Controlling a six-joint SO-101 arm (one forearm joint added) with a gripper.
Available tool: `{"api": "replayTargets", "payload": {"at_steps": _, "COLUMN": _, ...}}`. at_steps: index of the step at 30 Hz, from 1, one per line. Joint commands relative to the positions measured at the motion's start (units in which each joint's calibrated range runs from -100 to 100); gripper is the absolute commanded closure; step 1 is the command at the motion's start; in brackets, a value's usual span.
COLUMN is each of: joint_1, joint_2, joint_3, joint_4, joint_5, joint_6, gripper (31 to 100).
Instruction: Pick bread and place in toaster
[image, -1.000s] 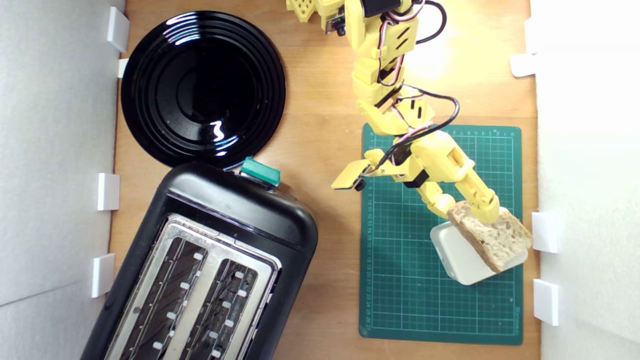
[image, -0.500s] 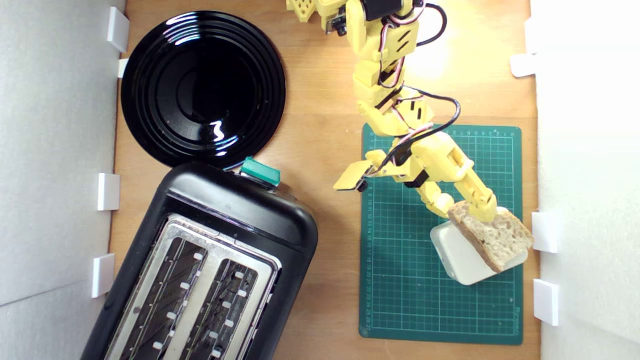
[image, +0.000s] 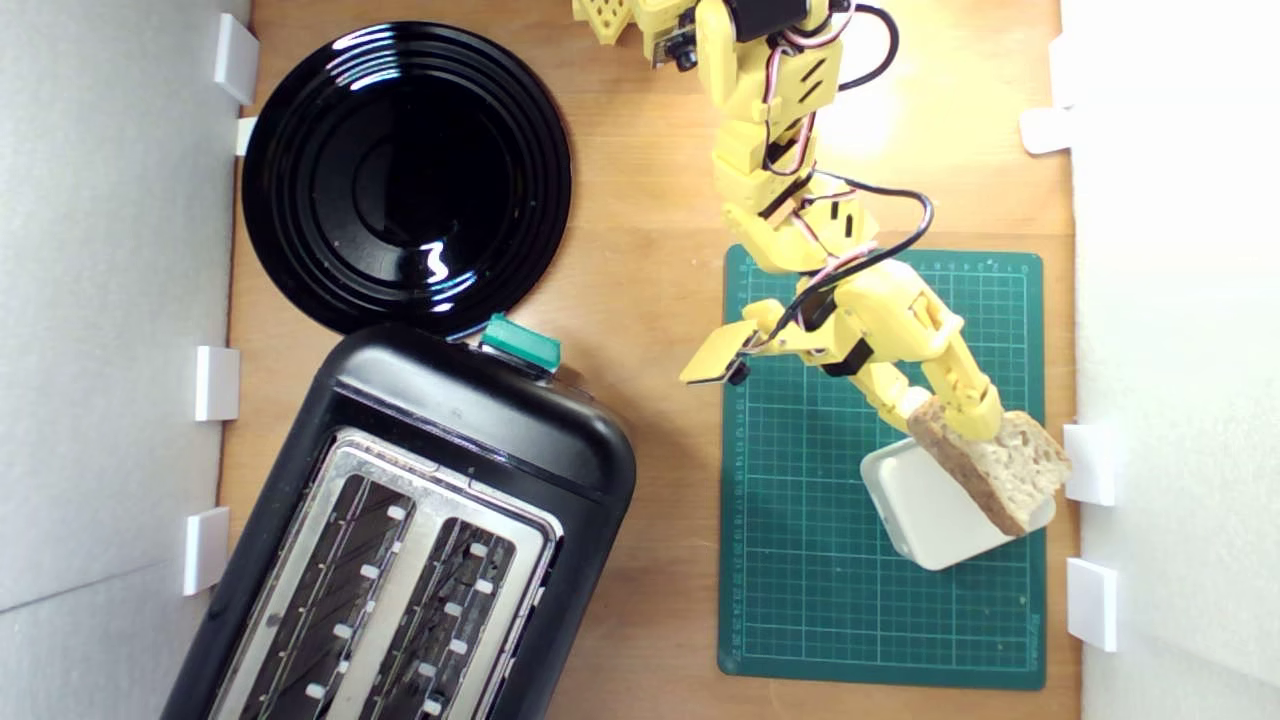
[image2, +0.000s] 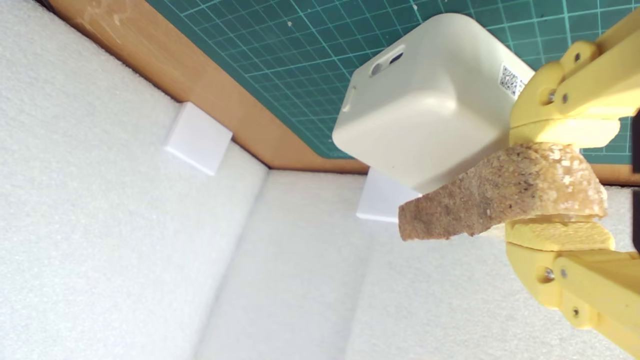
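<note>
Compared with the exterior picture of a second ago, the thick slice of rustic bread with pale holey crumb and brown crust (image: 1000, 462) is tipped more on edge and shifted slightly toward the exterior view's right, and the yellow 3D-printed gripper (image: 960, 418) is carried the same way; the white rounded plastic box (image: 930, 510) is unchanged on the green gridded cutting mat (image: 800, 560).

In the exterior view, the bread is seen over the box, pinched at its upper end, close to the white foam wall (image: 1160, 300). The large black two-slot toaster with silver metal top (image: 420, 540) stands well apart at the exterior view's lower left, slots uncovered, its teal lever knob (image: 520, 343) beside the round glossy black plate (image: 405, 170).

In the wrist view, the jaws are clenched on the bread (image2: 505, 192), one yellow fingertip (image2: 565, 132) above the crust and one below. Only one end is gripped; most of the slice overhangs freely, with the box (image2: 425, 100) behind it.

The likely risks are judged as follows: the crumb could tear or the slice could pivot in so small a grip during the long carry; the far end could brush the foam wall; and a slice tilted off line could catch on a slot rim instead of dropping in.
</note>
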Motion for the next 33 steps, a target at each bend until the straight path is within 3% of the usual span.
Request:
{"api": "replayTargets", "payload": {"at_steps": 1, "joint_1": -0.09, "joint_2": -0.92, "joint_3": -1.82, "joint_4": -0.37, "joint_5": 0.16, "joint_6": -0.11, "gripper": 64.0}}
{"api": "replayTargets", "payload": {"at_steps": 10, "joint_1": 0.55, "joint_2": -3.0, "joint_3": -1.36, "joint_4": -0.37, "joint_5": 0.24, "joint_6": -0.21, "gripper": 74.0}}
{"api": "replayTargets", "payload": {"at_steps": 19, "joint_1": 1.92, "joint_2": -15.82, "joint_3": -1.45, "joint_4": 0.18, "joint_5": 14.58, "joint_6": -5.55, "gripper": 74.0}}
{"api": "replayTargets", "payload": {"at_steps": 33, "joint_1": 2.0, "joint_2": -43.69, "joint_3": -1.54, "joint_4": -0.27, "joint_5": 26.95, "joint_6": -4.97, "gripper": 74.0}}
